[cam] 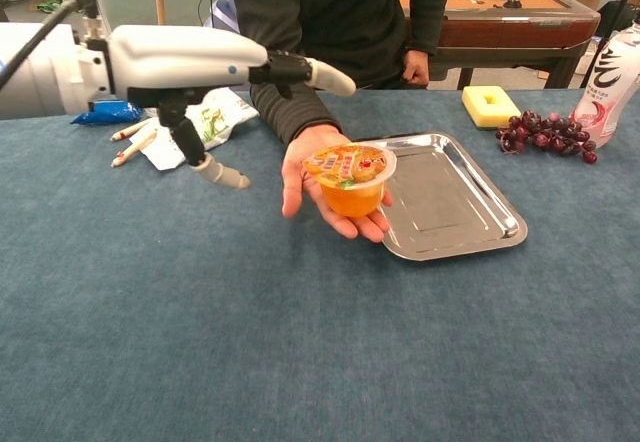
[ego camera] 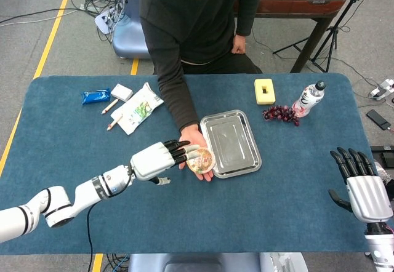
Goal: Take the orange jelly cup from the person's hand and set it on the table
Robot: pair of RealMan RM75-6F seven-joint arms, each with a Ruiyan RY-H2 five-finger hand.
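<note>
One left hand [ego camera: 161, 158] hovers spread beside the orange jelly cup [cam: 349, 179].

Light: falling evenly and brightly from overhead, washing both views.
Shadows: lying soft and faint under the left hand [cam: 180, 57] on the blue table [cam: 200, 312].
Glare: showing as pale sheen on the steel tray [cam: 450, 197] and on the jelly cup [cam: 350, 177] lid.
Focus: staying sharp across both views, softening slightly on the near forearm in the chest view.
Distortion: bending table edges mildly in the head view.
</note>
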